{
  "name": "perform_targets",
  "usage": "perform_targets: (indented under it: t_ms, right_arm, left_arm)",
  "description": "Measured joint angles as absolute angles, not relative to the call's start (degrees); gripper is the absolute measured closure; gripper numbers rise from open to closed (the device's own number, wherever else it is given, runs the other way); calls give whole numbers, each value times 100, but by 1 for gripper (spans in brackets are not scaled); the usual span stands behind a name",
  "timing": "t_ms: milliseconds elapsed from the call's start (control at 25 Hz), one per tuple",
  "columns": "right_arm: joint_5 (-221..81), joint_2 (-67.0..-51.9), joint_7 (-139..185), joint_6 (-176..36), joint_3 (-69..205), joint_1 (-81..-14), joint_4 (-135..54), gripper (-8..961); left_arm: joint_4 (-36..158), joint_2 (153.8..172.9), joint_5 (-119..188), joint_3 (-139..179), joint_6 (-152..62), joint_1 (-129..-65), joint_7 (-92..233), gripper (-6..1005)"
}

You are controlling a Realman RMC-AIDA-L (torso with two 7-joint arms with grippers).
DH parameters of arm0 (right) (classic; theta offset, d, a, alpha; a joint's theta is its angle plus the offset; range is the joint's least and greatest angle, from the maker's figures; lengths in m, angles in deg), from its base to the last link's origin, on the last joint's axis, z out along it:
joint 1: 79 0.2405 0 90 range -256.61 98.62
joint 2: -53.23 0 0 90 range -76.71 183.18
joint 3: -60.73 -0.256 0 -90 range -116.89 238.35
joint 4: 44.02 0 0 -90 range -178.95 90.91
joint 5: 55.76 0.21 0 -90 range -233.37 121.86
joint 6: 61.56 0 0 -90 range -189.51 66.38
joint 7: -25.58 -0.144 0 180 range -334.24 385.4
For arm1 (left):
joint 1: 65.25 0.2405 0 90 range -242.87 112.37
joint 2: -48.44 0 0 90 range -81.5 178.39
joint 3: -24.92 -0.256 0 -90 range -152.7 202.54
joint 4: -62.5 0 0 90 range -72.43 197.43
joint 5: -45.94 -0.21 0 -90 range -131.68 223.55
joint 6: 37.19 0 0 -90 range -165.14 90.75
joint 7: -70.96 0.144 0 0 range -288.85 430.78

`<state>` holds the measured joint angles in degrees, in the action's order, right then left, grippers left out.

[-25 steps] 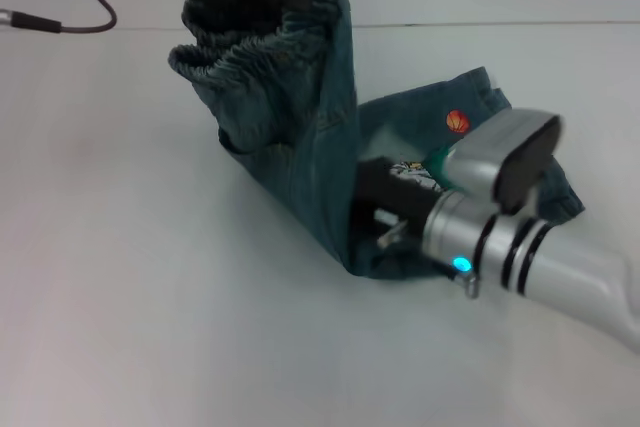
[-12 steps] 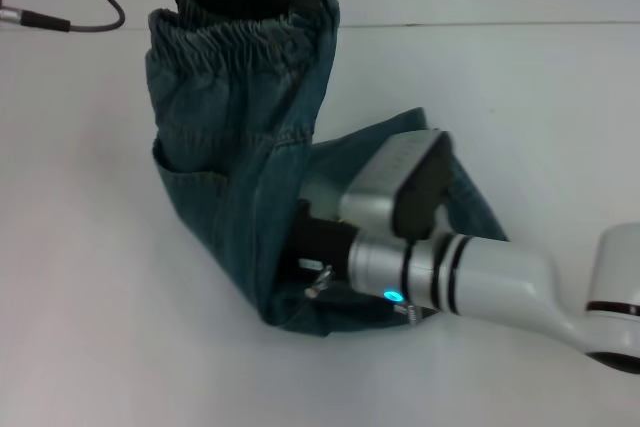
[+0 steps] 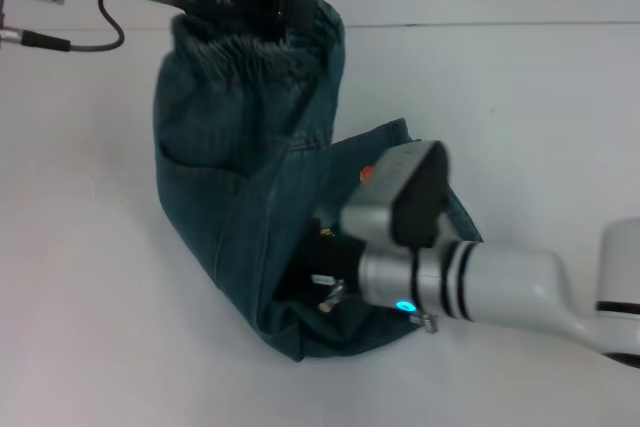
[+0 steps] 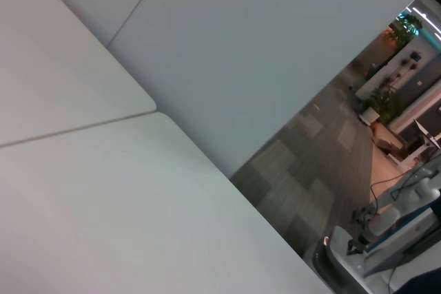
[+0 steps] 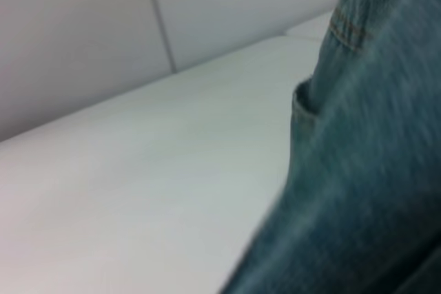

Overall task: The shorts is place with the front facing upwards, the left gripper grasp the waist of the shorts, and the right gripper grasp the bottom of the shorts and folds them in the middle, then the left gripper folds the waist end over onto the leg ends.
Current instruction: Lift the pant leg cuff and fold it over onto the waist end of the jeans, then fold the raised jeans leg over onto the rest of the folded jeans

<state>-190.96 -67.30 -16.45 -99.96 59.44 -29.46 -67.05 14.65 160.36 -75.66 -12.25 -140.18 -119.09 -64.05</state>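
Observation:
The blue-green denim shorts [image 3: 215, 177] hang in a tall fold over the white table. At the top of the head view, my left gripper [image 3: 285, 9] is shut on the gathered waist end [image 3: 255, 47] and holds it high. Low down, my right gripper [image 3: 305, 287] reaches in from the right on its silver arm, tucked into the fold and shut on the bottom of the shorts. The leg ends [image 3: 330, 342] lie bunched on the table beneath it. An orange patch [image 3: 367, 173] peeks out above the right wrist. Denim [image 5: 365, 170] fills one side of the right wrist view.
A table seam [image 3: 500, 24] runs across the far side. The left wrist view shows a table edge [image 4: 227, 177] with open floor [image 4: 324, 170] and office equipment beyond. A grey cable [image 3: 95, 42] hangs off the left arm.
My right gripper has carried the bottom of the shorts leftward under the raised waist. The waist end still hangs much as before from my left gripper, which has barely moved.

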Motion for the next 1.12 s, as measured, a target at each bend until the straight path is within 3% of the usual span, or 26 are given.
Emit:
perform_targets:
  t_ms: [280,520,1040,1120]
  right_arm:
    - [-19090,-6727,-1743,-10928,5292,-3877,-5856,953]
    - [-19059,-6689,-1744,-11672,3734,-4358,-5112,953]
    - [-19056,-6623,-1881,-12756,1994,-4569,-4796,953]
    - [-19058,-6622,-1881,-12758,1977,-4587,-4793,953]
  left_arm:
    - [1529,16138,-7565,-1311,-14021,-11919,-6328,960]
    - [1593,16355,-7564,-1588,-13943,-12020,-6223,962]
    - [2121,16926,-7651,-3100,-12333,-12323,-6221,962]
    - [2165,17020,-7652,-3216,-12129,-12328,-6221,927]
